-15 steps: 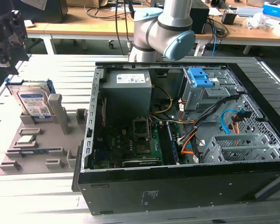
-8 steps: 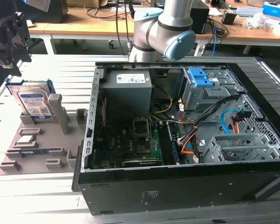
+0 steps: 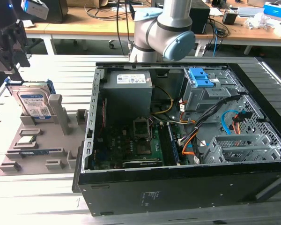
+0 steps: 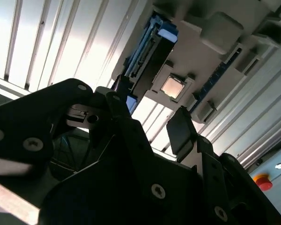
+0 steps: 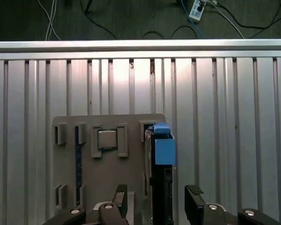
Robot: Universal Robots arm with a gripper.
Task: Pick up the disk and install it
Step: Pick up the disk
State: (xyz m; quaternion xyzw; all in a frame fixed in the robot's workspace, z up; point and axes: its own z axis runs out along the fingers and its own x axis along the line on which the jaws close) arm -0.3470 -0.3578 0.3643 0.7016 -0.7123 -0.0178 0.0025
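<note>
The hand (image 3: 13, 65) hangs above the disk (image 3: 35, 101) at the exterior view's left, apart from it and holding nothing. In the first wrist view its two fingers (image 5: 195, 206) stand wide apart with the disk's (image 5: 160, 187) thin edge lying between them. The hand looks lined up to close on the two flat faces, though no pad touches them. The second wrist view agrees: the fingers (image 4: 180, 131) are spread and the disk (image 4: 147, 58) lies well beyond their tips.

The disk stands upright on edge in a slot of the grey holder (image 3: 54, 140), with its label turned to the exterior camera and its blue bracket (image 5: 164, 150) uppermost. Standing it this way likely serves the grasp — both broad faces are free for a pinch from above, which a disk lying flat would not allow. The holder rests on the slatted metal surface (image 3: 42, 197). A chip (image 3: 27, 139) sits in one of its recesses, near the foot of the disk.

The open case (image 3: 178, 192) lies just beside the holder, towards the exterior view's right, with its open side up so the inside can be reached from above. By my judgement the pick-up is not yet made and the installing not begun.
</note>
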